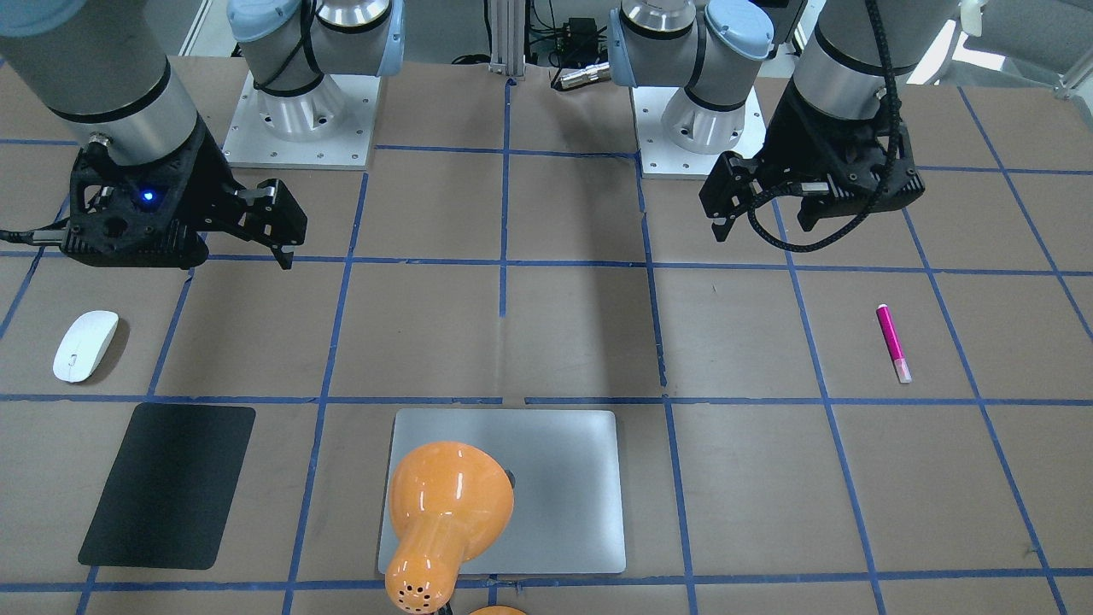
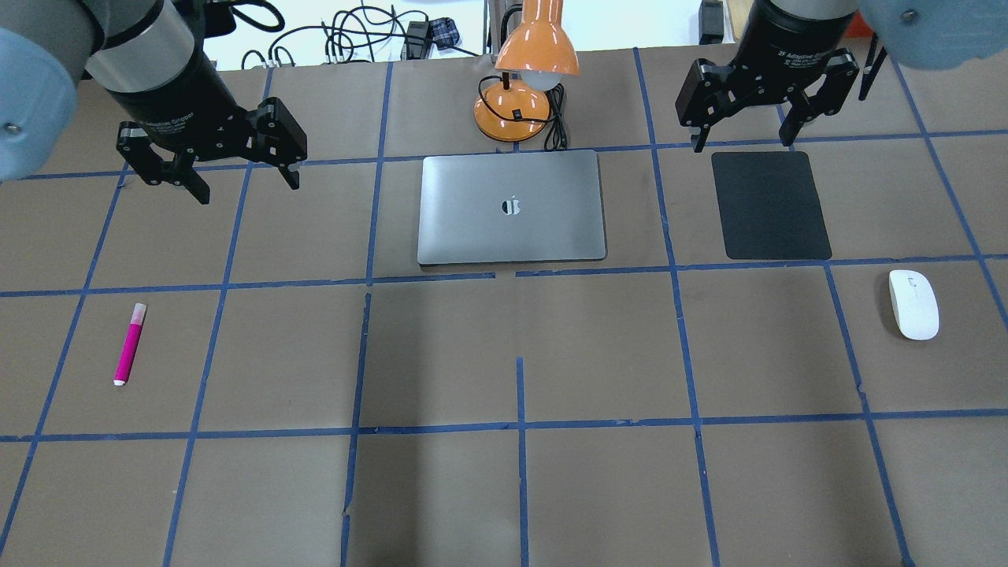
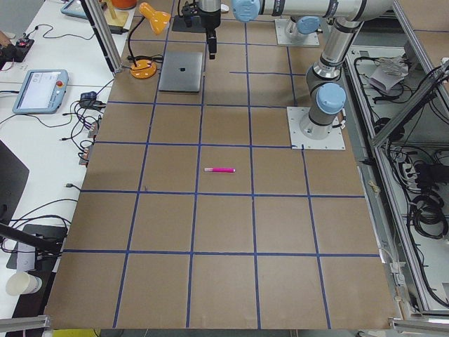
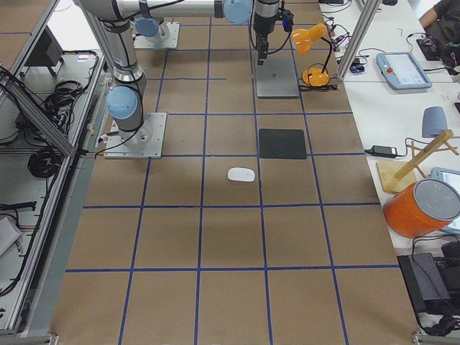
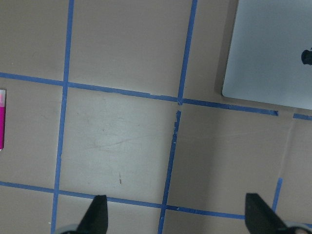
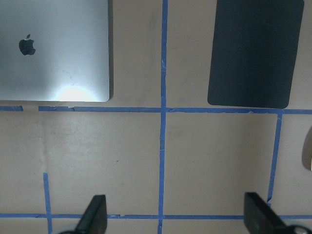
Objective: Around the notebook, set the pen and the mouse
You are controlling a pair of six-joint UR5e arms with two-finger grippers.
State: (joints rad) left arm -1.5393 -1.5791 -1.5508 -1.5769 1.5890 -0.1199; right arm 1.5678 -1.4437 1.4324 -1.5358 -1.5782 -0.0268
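Observation:
The magenta pen (image 2: 130,344) lies on the brown table at the left, whitish cap end pointing away from the robot; it also shows at the left wrist view's left edge (image 5: 2,119). Far to the right rests the white mouse (image 2: 913,304) (image 1: 84,344). The silver notebook (image 2: 472,228) (image 1: 564,495) lies closed at the table's far middle. My left gripper (image 2: 248,185) hovers open left of the notebook, about as far from me as the pen. The right gripper (image 2: 743,143) hangs open over bare table near the near left corner of a black mat, away from the mouse. Both hold nothing.
A black rectangular mat (image 2: 770,205) lies right of the notebook, with the mouse just nearer the robot. An orange desk lamp (image 2: 520,79) stands behind the notebook, its shade over the far edge. Blue tape lines grid the table.

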